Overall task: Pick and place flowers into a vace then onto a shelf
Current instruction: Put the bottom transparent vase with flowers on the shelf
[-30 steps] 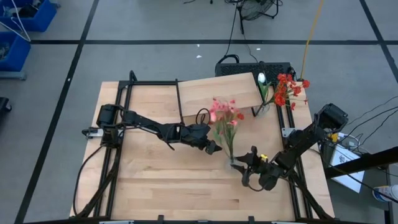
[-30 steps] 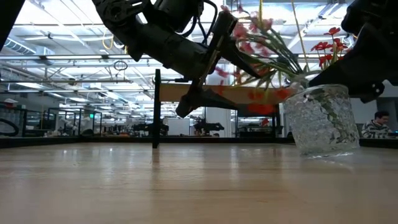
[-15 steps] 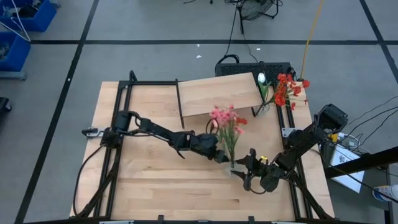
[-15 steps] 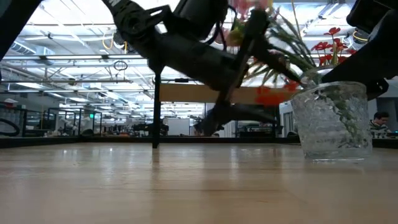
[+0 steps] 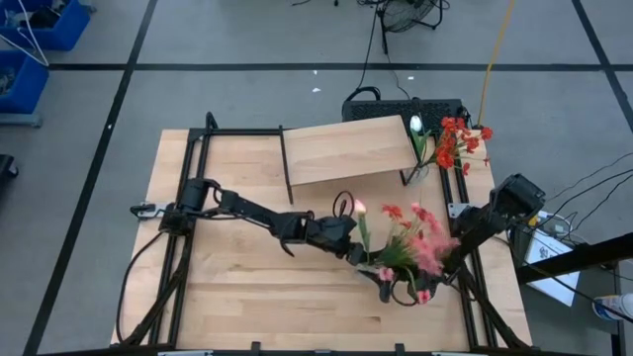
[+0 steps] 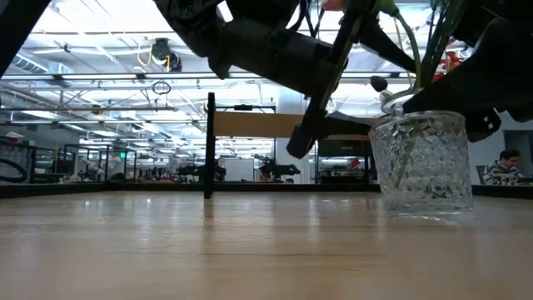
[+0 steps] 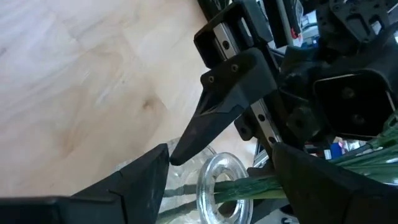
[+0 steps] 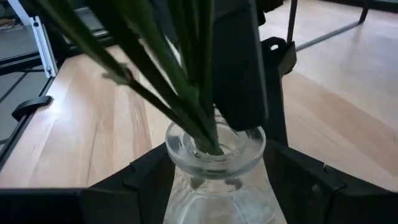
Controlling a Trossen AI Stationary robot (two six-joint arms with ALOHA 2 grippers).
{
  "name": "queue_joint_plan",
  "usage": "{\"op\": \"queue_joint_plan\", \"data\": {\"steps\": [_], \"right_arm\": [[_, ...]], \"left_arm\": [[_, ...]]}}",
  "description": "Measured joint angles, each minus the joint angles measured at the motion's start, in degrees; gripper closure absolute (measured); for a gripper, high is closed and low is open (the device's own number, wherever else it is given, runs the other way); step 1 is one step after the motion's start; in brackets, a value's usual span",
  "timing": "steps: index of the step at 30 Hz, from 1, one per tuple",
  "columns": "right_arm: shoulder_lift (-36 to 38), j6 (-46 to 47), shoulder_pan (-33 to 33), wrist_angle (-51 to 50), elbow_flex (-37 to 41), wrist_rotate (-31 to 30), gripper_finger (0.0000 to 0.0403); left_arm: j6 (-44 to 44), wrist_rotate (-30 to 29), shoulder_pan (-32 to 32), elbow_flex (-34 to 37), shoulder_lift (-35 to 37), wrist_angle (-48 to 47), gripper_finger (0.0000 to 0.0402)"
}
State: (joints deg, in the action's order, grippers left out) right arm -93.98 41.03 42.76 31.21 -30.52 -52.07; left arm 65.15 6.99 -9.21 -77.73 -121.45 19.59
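A clear glass vase [image 5: 388,277] stands upright on the tabletop with its base down [image 6: 420,162]. It holds the flowers [image 5: 415,242], pink and red sprays whose green stems [image 8: 186,93] lean toward the table's right edge. My left gripper [image 7: 221,155] reaches in from the left and is open, with the flower stems between its fingers. My right gripper [image 8: 217,162] comes from the right and is also open, with a finger on each side of the neck. The pale shelf [image 5: 346,148] stands at the far side. My left gripper meets the flower stems [image 7: 261,185] with the inner side of one finger [image 7: 292,174], just above the vase mouth. Its fingers come nearly level from the table's left, and the stems lean away over that finger. My right gripper's fingers stand close beside the vase neck [image 8: 214,152]; whether they touch the glass I cannot tell.
A red spray [image 5: 457,143] and a white bud [image 5: 416,124] stand by the shelf's right end. Black frame rails [image 5: 193,198] run along the table's left and right sides. Bare wood lies at the near left.
My left gripper has gone toward the table's right edge, up to the vase. The vase was tilted and now stands upright on the table. The flowers have swung from leaning toward the far edge to leaning toward the right edge.
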Motion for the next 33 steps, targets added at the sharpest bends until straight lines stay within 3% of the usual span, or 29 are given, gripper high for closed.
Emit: {"op": "queue_joint_plan", "data": {"steps": [7,13,20,26,33], "right_arm": [[-4.7,0.15,-0.73,5.95,0.01,-0.82,0.0178],[-7.19,-2.04,-1.29,12.74,0.04,-0.94,0.0182],[-7.18,-5.34,-1.53,13.28,0.04,-0.16,0.0134],[-7.32,-11.57,-1.79,15.86,0.04,0.08,0.009],[-7.44,-14.93,-3.16,19.58,0.11,-1.78,0.0092]], "left_arm": [[2.59,-2.59,-0.58,0.28,0.0,2.16,0.0122],[5.06,-1.18,-0.57,0.15,-0.71,-0.43,0.02],[4.22,-3.47,-0.55,0.22,-0.87,0.98,0.0273],[3.29,-4.41,-0.46,0.22,-0.9,1.77,0.0284],[6.28,-7.32,-0.42,0.22,-0.96,1.95,0.0284]]}}
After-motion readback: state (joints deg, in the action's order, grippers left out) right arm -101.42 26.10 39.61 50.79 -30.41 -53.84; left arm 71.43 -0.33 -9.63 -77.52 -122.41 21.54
